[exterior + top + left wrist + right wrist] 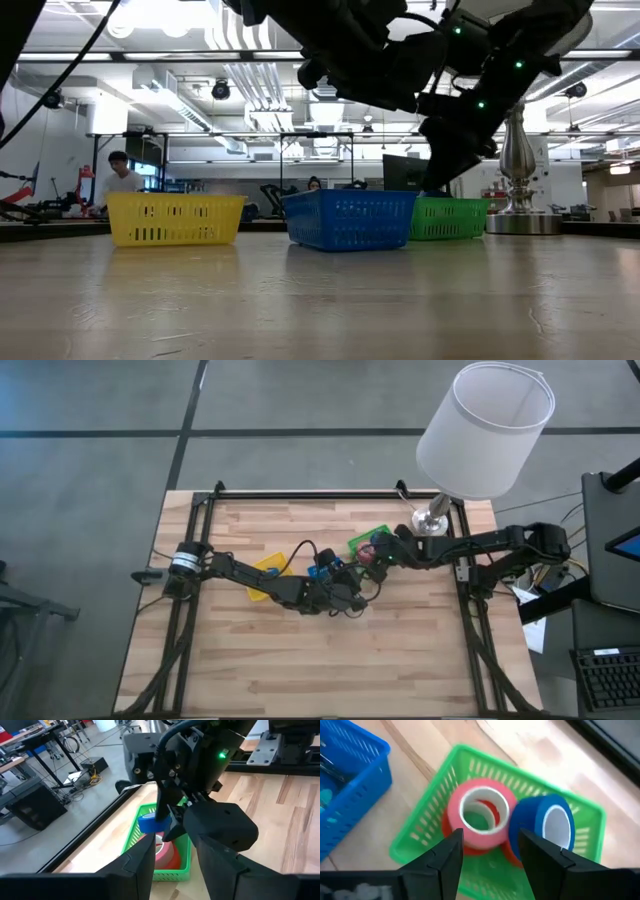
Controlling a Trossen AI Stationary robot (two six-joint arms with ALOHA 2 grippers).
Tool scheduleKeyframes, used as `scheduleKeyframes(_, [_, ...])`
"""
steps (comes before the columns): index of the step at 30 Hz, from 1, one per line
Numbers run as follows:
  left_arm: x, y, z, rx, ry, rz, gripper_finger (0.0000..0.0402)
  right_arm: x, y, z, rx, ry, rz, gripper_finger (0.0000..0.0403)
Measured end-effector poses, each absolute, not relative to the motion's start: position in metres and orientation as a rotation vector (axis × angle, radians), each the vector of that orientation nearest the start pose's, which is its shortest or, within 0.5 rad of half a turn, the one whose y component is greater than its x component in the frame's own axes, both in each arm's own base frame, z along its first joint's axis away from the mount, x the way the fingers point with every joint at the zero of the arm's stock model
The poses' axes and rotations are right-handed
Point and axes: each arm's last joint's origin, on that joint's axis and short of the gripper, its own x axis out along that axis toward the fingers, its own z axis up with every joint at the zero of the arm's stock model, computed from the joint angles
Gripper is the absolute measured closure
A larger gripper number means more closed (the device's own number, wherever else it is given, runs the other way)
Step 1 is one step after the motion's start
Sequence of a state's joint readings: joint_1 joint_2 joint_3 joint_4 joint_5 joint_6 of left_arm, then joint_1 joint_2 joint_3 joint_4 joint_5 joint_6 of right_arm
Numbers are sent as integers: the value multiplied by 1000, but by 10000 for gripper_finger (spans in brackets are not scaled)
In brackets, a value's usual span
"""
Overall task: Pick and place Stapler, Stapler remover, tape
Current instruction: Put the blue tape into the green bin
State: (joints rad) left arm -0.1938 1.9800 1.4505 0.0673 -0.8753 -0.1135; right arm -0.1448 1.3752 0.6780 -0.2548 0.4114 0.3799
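Green bin point(420, 840): small slotted plastic basket on the wooden surface point(300, 650), the landmark for this entry. Contents: a pink tape roll point(480, 815) lying flat on top of a red tape roll point(507, 852), of which only the edges show beneath; a blue tape roll point(547, 827) standing on edge, touching the pink roll's side. In the left wrist view the blue roll point(152, 822) sits raised above the pink and red ones, pressed against the dark fingers of the other arm.

Right gripper point(490, 855): directly over the green bin, fingers spread apart, pink roll showing between them; whether it has any hold on the blue roll cannot be told.

Blue bin point(348, 220): just beside the green bin, on the side toward the surface's middle. Holds pale and dark items; which items cannot be told.

Yellow bin point(175, 218): beyond the blue bin from the green one, apart from it. Contents hidden.

Left gripper point(172, 862): near the green bin, aimed at it across the blue bin, fingers parted and holding nothing.

Lamp point(480, 435): white shade on a metal base, standing just to the right of the green bin at the surface's far edge.
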Motion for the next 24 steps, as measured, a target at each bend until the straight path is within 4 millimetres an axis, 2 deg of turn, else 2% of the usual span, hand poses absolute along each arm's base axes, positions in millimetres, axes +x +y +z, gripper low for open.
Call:
scheduleKeyframes(7, [440, -64, 235, 136, 373, 690, 254, 253, -46, 176, 142, 867, -628, 220])
scheduleKeyframes(15, [440, -63, 234, 117, 369, 694, 255, 263, -59, 155, 137, 891, -645, 220])
scheduleKeyframes(20, [439, -63, 233, 125, 385, 695, 254, 274, -56, 151, 111, 885, -439, 220])
scheduleKeyframes(24, [439, -62, 232, 130, 394, 697, 254, 275, -54, 154, 108, 857, -405, 220])
